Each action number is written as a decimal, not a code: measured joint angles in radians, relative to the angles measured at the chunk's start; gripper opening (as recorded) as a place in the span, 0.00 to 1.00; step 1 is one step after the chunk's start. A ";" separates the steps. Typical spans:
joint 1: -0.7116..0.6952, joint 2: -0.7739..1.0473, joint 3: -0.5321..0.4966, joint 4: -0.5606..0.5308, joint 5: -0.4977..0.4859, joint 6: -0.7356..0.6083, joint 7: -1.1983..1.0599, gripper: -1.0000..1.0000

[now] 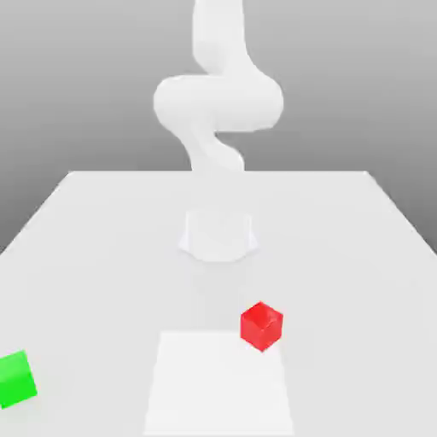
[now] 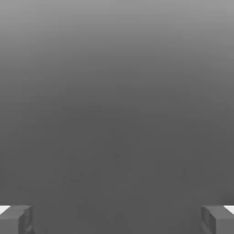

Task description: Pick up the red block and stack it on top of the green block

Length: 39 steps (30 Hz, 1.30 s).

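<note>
The small shiny red block [image 1: 261, 325] sits on the white table [image 1: 358, 256], far from the green block [image 1: 16, 380], and the gripper [image 2: 117, 219] is spread wide, holding nothing.

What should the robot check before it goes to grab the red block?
1. Gripper open, fingers wide apart: ok.
2. Nothing between the fingers: ok.
3. Red block lies free on the table, nothing touching it: ok.
4. Green block has a bare top for stacking: ok.
5. The two blocks are well apart, green toward the exterior view's left: ok.
6. Gripper lined up over the red block: not yet.
</note>
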 joint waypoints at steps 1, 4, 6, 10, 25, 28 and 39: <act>0.013 0.029 0.000 -0.033 -0.004 0.024 -0.024 0.50; 0.049 0.113 -0.003 -0.129 -0.015 0.095 -0.095 0.50; 0.075 0.169 -0.009 -0.193 -0.021 0.142 -0.142 0.50; 0.123 0.283 -0.021 -0.326 -0.027 0.236 -0.248 0.50; 0.210 0.901 -0.010 -0.555 0.023 0.732 -0.536 0.00; 0.209 0.901 -0.010 -0.555 0.022 0.731 -0.535 0.00; 0.213 0.642 -0.019 -0.591 0.002 0.509 -0.521 0.00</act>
